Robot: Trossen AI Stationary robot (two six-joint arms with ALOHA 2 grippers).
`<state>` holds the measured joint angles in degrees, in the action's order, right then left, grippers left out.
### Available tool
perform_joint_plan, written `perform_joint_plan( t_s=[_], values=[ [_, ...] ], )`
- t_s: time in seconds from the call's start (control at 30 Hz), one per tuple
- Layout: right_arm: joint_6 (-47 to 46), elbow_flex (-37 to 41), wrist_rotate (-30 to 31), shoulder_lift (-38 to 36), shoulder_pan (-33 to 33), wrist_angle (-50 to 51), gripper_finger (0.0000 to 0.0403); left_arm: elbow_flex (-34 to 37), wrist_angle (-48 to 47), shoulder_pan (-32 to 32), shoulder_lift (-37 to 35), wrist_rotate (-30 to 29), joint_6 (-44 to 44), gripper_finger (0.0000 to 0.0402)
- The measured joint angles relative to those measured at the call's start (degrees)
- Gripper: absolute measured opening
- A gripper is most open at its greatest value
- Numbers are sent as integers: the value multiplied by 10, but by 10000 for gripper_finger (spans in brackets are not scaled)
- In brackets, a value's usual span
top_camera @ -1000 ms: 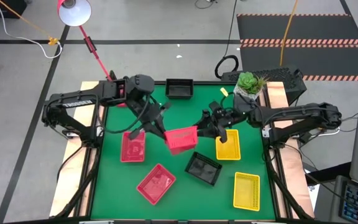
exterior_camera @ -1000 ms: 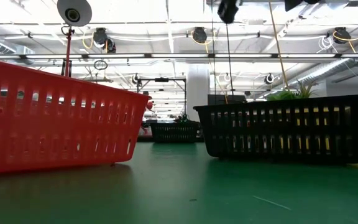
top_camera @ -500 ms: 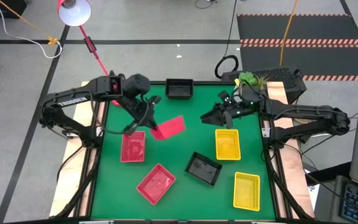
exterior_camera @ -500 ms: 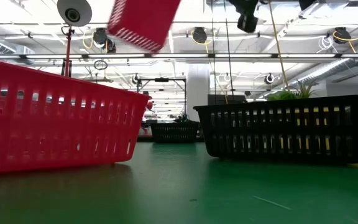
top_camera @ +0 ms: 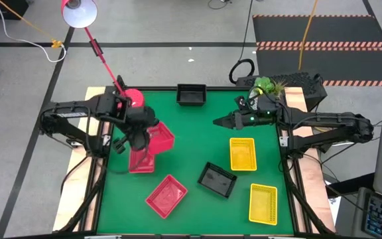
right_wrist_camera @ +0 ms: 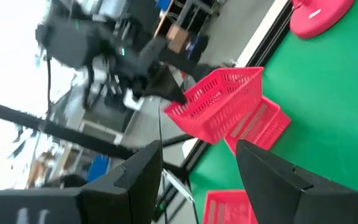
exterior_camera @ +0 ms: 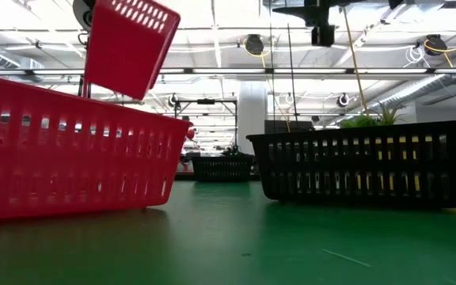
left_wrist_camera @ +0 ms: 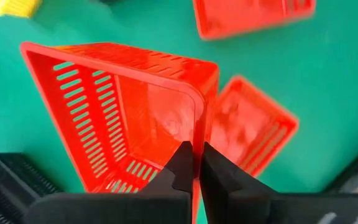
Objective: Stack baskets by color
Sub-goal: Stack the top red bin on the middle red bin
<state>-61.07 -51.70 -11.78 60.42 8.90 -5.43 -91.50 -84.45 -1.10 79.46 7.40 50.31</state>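
Green felt, slotted red basket (top_camera: 156,139) aloft

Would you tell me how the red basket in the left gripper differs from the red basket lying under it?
The held red basket hangs tilted in the air, pinched by the shut left gripper; the lower red basket lies flat on the table, untouched. Both are red slotted trays of the same shape.

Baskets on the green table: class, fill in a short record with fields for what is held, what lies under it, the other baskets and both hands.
held basket: red basket, tilted, in the air
left hand: shut on its rim
below it: second red basket flat on the table
right hand: open, empty, over the table's far right
loose baskets: red, two black, two yellow
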Motion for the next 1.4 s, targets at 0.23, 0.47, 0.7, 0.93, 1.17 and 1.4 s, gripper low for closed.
perform_joint_plan(
  t_s=[0.23, 0.47, 0.7, 0.93, 1.17, 1.4],
  values=[
    [-26, 0, 145, 0, -76, -15, 201, 1, -37, -93, -1, -110, 27, 14],
    [-33, 0, 252, 0, -125, -55, 201, 29, -55, -171, -5, -161, 10, 8],
    [-30, 0, 293, 0, -148, -67, 201, 134, -50, -231, -47, -234, 3, 7],
    [-43, 0, 315, 0, -175, -68, 201, 208, 17, -283, -96, -275, -36, 9],
    [-40, 0, 315, 0, -193, -68, 201, 279, 43, -332, -109, -275, -60, 11],
    [-42, 0, 319, 0, -195, -68, 201, 343, 72, -383, -110, -290, -70, 7]
  ],
)
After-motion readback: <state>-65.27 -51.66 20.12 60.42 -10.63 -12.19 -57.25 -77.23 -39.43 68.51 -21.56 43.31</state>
